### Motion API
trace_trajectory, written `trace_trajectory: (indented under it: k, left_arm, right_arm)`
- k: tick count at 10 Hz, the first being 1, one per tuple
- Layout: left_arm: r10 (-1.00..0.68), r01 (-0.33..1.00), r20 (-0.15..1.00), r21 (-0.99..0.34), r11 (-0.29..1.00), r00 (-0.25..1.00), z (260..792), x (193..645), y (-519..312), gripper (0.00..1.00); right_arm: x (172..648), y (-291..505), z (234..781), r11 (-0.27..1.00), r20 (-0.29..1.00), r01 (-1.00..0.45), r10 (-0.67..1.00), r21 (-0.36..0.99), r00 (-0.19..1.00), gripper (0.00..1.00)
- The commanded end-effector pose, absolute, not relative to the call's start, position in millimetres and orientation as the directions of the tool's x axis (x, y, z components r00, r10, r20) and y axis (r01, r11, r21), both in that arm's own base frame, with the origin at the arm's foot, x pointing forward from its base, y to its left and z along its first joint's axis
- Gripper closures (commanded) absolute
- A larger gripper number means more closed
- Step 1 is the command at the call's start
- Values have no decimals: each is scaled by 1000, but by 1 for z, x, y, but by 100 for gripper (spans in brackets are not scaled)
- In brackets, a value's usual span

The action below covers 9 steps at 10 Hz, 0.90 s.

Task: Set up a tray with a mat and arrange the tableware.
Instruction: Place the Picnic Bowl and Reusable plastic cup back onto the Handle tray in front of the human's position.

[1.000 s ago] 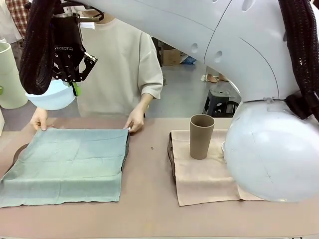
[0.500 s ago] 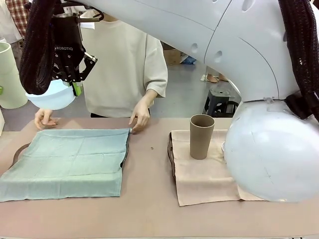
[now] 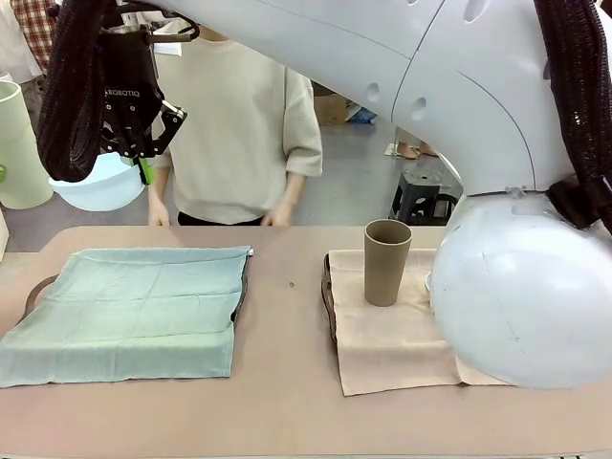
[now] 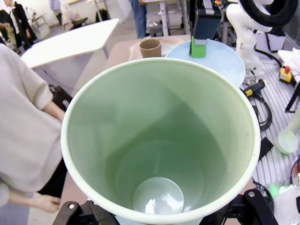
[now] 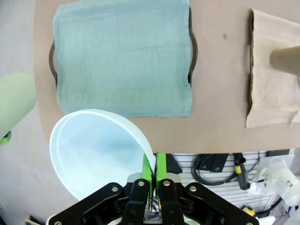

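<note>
High over the table's left side, my right gripper (image 3: pixel 143 170) is shut on the rim of the light blue bowl (image 3: pixel 96 186). The right wrist view shows its green pads (image 5: pixel 153 164) pinching that bowl (image 5: pixel 93 150) above the near table edge. My left gripper (image 4: pixel 159 206) is shut on the pale green tumbler (image 4: pixel 159 140), which also appears at the front view's far left (image 3: pixel 19 143). A teal-green mat (image 3: pixel 134 311) lies flat over a dark tray (image 3: pixel 33 292). The taupe tumbler (image 3: pixel 386 262) stands upright on a beige mat (image 3: pixel 382 344) over a second tray (image 3: pixel 328 296).
A person (image 3: pixel 239 124) stands at the far edge with both hands down by the table's rim. A large rounded arm housing (image 3: pixel 521 292) close to the camera hides the beige mat's right part. Bare tabletop (image 3: pixel 287 325) runs between the two trays.
The person smoothed the green mat, pulling it toward the far side, then let go and drew both hands back. Neither arm has moved.
</note>
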<state>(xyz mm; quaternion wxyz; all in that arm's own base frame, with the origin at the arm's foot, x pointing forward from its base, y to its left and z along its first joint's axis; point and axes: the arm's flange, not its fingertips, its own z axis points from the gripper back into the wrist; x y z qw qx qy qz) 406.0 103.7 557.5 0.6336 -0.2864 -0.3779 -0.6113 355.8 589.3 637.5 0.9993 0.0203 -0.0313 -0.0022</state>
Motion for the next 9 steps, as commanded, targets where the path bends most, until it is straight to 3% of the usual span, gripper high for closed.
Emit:
trace_trajectory:
  k: [1,3,4,5,9]
  left_arm:
    - [-562,990,825,119,79,-54,559,406,104,100]
    - [-562,990,825,119,79,-54,559,406,104,100]
    - [-558,991,829,99,89,-33,557,406,104,15]
    - [-521,989,852,120,86,-59,542,411,102,15]
    - [-463,998,886,41,55,-11,460,432,80,15]
  right_arm:
    - [353,589,640,999,65,-8,5,41,998,100]
    - [356,589,638,999,63,3,-6,41,998,96]
    - [363,581,629,995,90,-78,73,62,993,96]
    - [376,572,604,985,105,-157,148,75,983,96]
    - [403,537,523,965,82,-217,206,145,975,96]
